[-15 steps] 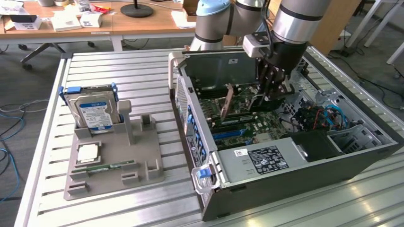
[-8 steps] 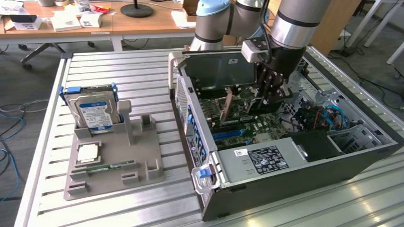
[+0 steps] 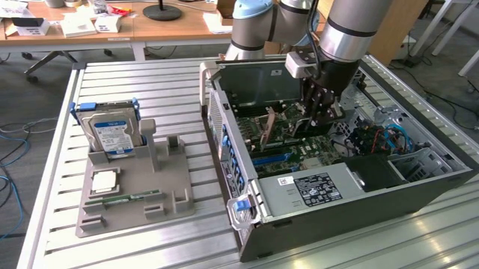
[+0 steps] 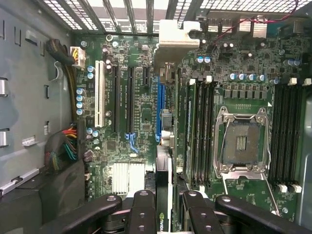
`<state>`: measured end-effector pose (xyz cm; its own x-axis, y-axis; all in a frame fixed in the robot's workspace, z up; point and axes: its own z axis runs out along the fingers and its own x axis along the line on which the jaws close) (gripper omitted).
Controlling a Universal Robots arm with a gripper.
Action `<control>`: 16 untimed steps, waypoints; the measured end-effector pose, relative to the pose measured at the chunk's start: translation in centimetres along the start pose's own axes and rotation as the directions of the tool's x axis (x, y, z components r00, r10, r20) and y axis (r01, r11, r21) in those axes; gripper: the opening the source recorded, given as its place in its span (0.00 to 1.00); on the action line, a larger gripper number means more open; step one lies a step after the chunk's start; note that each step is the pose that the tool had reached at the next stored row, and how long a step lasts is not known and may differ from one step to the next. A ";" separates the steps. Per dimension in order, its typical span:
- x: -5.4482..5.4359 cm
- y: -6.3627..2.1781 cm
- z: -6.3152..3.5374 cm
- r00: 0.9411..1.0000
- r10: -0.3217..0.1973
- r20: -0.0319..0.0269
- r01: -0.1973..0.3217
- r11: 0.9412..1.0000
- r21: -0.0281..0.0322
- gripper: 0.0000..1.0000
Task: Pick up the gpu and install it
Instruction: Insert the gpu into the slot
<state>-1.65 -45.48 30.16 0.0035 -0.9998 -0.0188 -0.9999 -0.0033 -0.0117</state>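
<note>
Ribbed aluminium worktop (image 3: 134,73) carries a grey plastic rack (image 3: 134,168) holding a silver hard drive (image 3: 112,131). To the exterior view's right lies an open black computer case (image 3: 419,190). The arm (image 3: 348,33) reaches straight down into it. The jaws, partly closed, clamp the thin dark gpu (image 4: 164,168) edge-on over the green motherboard (image 4: 131,87), in line with the blue slot (image 4: 158,107).
</note>
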 end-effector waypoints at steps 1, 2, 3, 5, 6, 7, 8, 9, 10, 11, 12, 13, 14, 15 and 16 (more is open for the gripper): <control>0.0 0.07 0.00 1.000 0.000 0.000 0.000 1.000 0.000 0.26; 0.0 0.26 0.02 1.000 0.000 0.000 0.000 1.000 0.000 0.26; 0.0 0.48 0.03 1.000 0.000 0.000 0.000 1.000 0.001 0.26; 0.0 0.90 0.03 1.000 0.000 0.000 0.000 1.000 0.001 0.26; 0.0 1.07 0.04 1.000 0.000 0.000 0.000 1.000 0.001 0.26; 0.0 1.21 0.04 1.000 0.000 0.000 0.000 1.000 0.001 0.26; 0.0 1.30 0.04 1.000 0.000 0.000 0.000 1.000 0.001 0.26; 0.0 1.35 0.04 1.000 0.000 0.000 0.000 1.000 0.001 0.26; 0.0 1.35 0.04 1.000 0.000 0.000 0.000 1.000 0.001 0.26; 0.0 1.35 0.04 1.000 0.000 0.000 0.000 1.000 0.001 0.26; 0.0 1.35 0.04 1.000 0.000 0.000 0.000 1.000 0.001 0.26; 0.0 1.35 0.04 1.000 0.000 0.000 0.000 1.000 0.001 0.26; 0.0 1.36 0.08 1.000 0.000 0.000 0.000 1.000 0.001 0.26; 0.0 1.41 0.22 1.000 0.000 0.000 0.000 1.000 0.001 0.26; 0.0 1.46 0.41 1.000 0.000 0.000 0.000 1.000 0.001 0.26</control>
<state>-3.11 -45.48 29.73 0.0034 -0.9998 -0.0190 -0.9999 -0.0032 -0.0125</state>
